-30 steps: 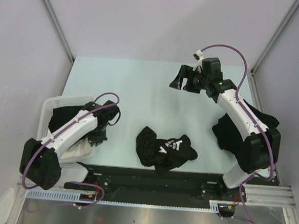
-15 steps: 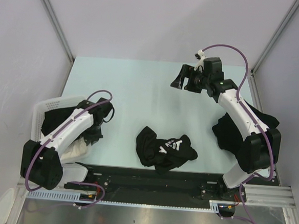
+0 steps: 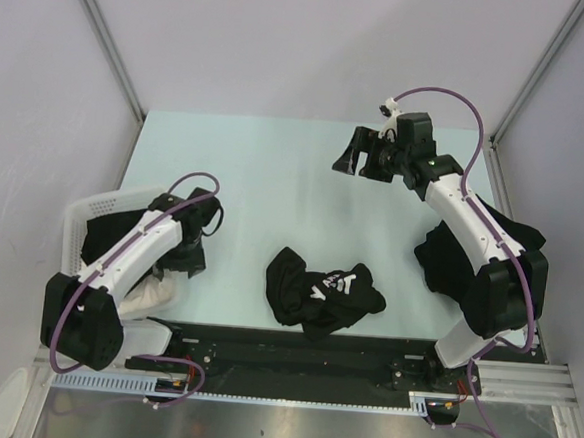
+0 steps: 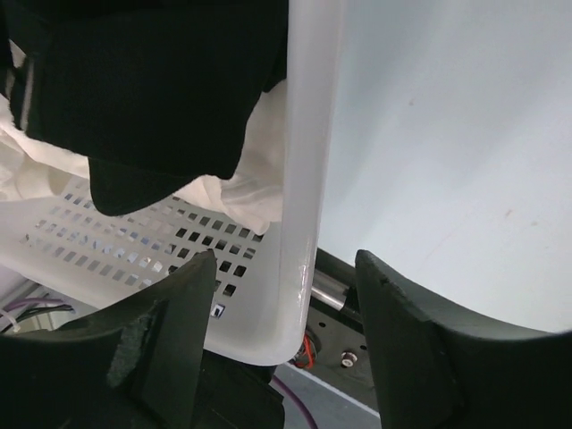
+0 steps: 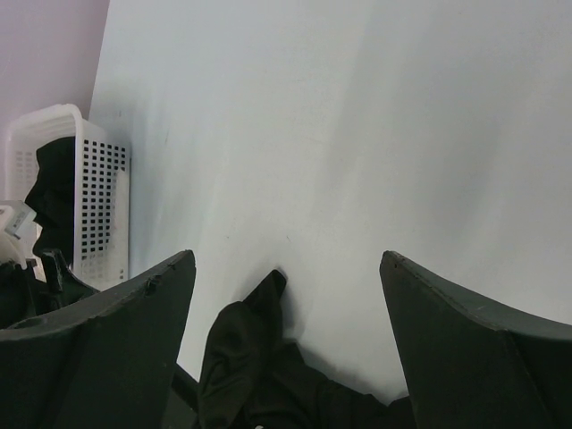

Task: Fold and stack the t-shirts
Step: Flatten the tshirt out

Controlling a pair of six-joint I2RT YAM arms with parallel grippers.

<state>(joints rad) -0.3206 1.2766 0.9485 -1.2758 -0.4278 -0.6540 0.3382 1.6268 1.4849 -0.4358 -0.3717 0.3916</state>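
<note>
Black cotton lies in three places around the pale blue surface (image 3: pixel 275 178). A crumpled t-shirt (image 3: pixel 319 294) with white lettering sits near the front edge, between the two arms. A dark heap (image 3: pixel 448 258) of more black fabric is bunched at the right, against the right arm's lower part, and I cannot tell how many garments are in it. Another t-shirt (image 4: pixel 152 80) is draped inside the white basket (image 4: pixel 308 134) at the left, lying over a white cloth (image 4: pixel 250 183) that bulges up to the basket's rim. The left hand (image 4: pixel 286 264) hangs low at the basket's corner nearest the middle of the surface. Its two fingers are parted and the rim shows in the gap between them, but neither finger seems to press on it and it has hold of nothing. The right hand (image 5: pixel 286 261) is raised over the far right part of the surface, well apart from all the clothing. Its fingers are spread wide, with nothing held between them.
</note>
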